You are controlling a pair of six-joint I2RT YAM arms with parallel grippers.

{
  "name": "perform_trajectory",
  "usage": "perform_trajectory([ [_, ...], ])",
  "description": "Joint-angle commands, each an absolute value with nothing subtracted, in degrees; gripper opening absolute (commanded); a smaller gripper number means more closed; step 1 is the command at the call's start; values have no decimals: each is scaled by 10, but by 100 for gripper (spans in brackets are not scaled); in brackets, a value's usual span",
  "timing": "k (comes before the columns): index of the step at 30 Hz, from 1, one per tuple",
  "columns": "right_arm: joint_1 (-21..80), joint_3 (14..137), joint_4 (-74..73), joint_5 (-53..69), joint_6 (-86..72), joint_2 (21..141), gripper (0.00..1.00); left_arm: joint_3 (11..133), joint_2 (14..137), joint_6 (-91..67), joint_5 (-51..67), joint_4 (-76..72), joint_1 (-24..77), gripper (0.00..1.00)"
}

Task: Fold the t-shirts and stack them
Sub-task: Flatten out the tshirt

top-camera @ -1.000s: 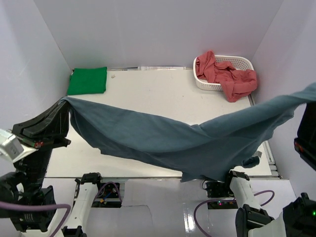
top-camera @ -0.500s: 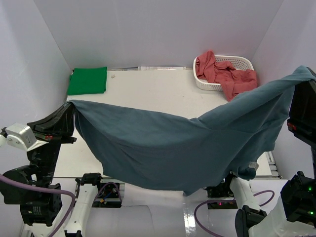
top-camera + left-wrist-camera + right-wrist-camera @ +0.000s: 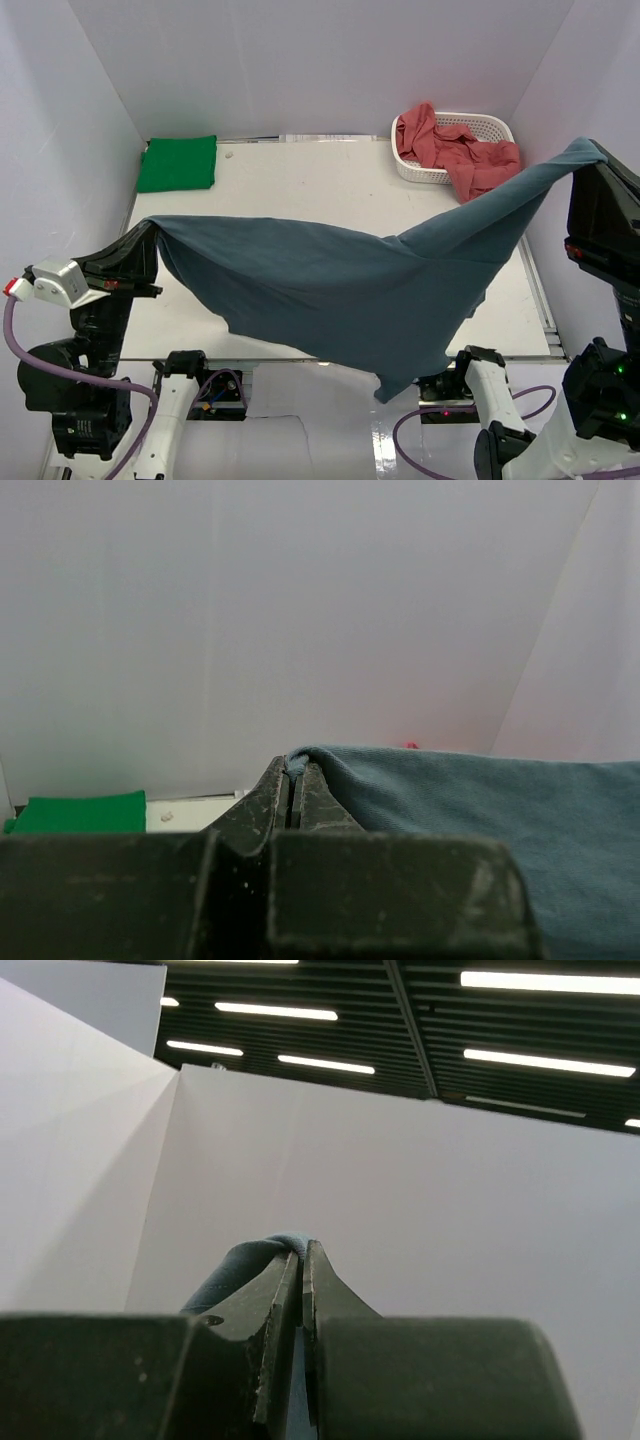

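Left claw pinching one corner of blue shirt. Right claw pinching other corner, higher up. Shirt hanging between.

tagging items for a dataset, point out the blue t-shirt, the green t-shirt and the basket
blue t-shirt (image 3: 340, 290), top external view, middle of the hanging cloth
green t-shirt (image 3: 178, 163), top external view, centre of the cloth
basket (image 3: 478, 119), top external view, far rim

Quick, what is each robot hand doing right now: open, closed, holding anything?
The left hand is closed, pinching one edge of the blue t-shirt.
The right hand is closed, pinching the opposite edge of the same shirt.
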State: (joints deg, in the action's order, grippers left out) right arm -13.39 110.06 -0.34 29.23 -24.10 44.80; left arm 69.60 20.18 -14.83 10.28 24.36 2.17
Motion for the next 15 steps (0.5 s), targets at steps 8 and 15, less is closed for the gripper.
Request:
perform_trajectory([
  [8, -138, 954, 38, 315, -263, 443, 8, 612, 219, -155, 67, 207, 25, 0],
  [15, -138, 991, 19, 323, -254, 453, 8, 648, 224, -161, 80, 214, 25, 0],
])
